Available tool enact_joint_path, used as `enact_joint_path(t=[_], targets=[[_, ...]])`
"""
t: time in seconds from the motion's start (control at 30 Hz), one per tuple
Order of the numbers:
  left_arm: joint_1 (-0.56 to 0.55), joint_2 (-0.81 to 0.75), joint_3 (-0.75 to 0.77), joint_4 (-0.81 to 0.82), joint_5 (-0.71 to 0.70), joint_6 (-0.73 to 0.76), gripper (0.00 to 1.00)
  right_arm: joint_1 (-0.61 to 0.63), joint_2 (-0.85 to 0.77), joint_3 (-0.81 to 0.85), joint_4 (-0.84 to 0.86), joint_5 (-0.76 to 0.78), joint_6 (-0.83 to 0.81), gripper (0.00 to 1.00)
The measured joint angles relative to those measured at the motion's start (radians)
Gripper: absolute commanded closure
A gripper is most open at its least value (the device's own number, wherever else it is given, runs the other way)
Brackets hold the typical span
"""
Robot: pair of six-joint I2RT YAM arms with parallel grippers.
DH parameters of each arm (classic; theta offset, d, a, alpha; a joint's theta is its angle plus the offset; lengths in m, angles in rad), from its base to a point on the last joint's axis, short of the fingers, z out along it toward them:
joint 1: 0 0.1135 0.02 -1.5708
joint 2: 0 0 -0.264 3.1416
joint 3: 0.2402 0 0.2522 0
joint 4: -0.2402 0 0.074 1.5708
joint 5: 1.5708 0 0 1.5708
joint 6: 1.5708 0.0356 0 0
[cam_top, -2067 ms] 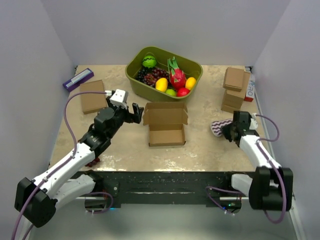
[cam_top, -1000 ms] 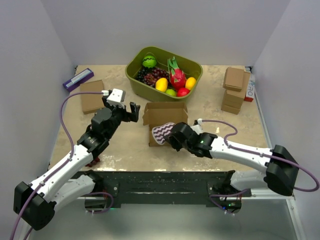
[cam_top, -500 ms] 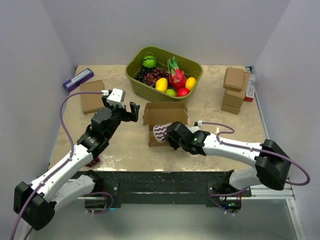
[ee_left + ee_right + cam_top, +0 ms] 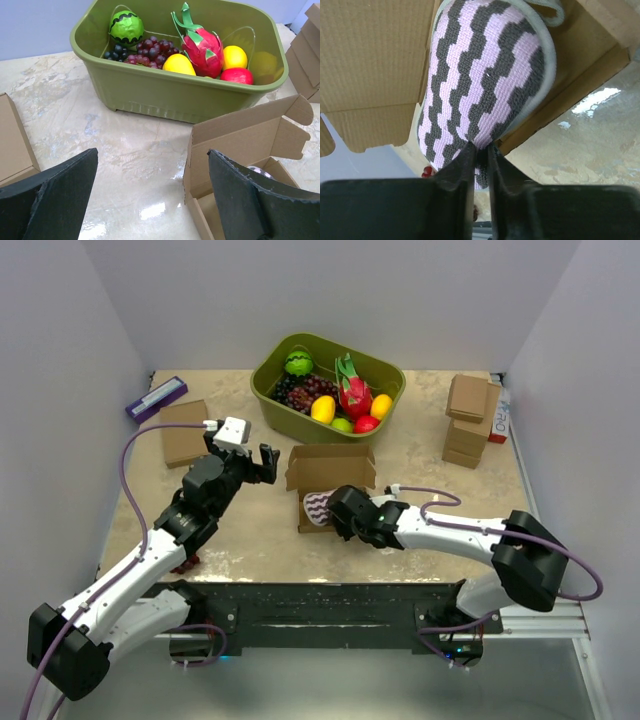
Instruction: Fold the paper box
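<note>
A: Whereabouts of the paper box (image 4: 330, 483)?

B: Middle of the counter (image 4: 415, 465), just on the near side of a green tub (image 4: 266, 390). Open tray toward the near edge, lid flap standing up on the far side. Small tabs sticking out at both ends of the lid.

A: State of the right gripper (image 4: 327, 512)?

B: Reaching in over the tray's right half. Pinched narrow on a pink-and-grey zigzag cloth (image 4: 485, 75). In the wrist view, fingers (image 4: 460, 170) nearly touching, with only the cloth's edge between them. Rest of the cloth spread against the cardboard inside the box. Cannot tell whether it touches the tray floor.

A: And the left gripper (image 4: 262, 462)?

B: Just off the left end of the lid flap, apart from the cardboard. Spread wide, nothing held. From its wrist camera, a view through the gap of the lid's left edge and the tub beyond.

A: Anything else on the counter?

B: Tub toward the far edge, loaded with fruit, among it a dragon fruit (image 4: 352, 392) and dark grapes (image 4: 305, 390). Stack of small brown boxes (image 4: 468, 420) near the far right corner. Flat brown box (image 4: 184, 432) toward the far left, well apart from the tray. Purple packet (image 4: 156, 398) beyond it, in the far left corner.
</note>
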Motion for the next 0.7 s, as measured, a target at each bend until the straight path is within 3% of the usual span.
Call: enact_joint_path(t=[0.2, 0.3, 0.4, 0.7], targets=[[0.000, -0.001, 0.002, -0.002, 0.000, 0.001, 0.05, -0.004, 0.027, -0.004, 0.045, 0.007, 0.005, 0.52], [0.000, -0.001, 0.002, -0.003, 0.000, 0.001, 0.04, -0.007, 0.029, -0.008, 0.068, 0.009, 0.004, 0.34], [0.000, -0.001, 0.002, -0.003, 0.001, 0.001, 0.04, -0.009, 0.029, -0.008, 0.079, 0.013, -0.004, 0.27], [0.000, 0.003, 0.005, -0.006, 0.011, 0.002, 0.05, -0.009, 0.004, -0.008, 0.077, 0.030, -0.115, 0.25]])
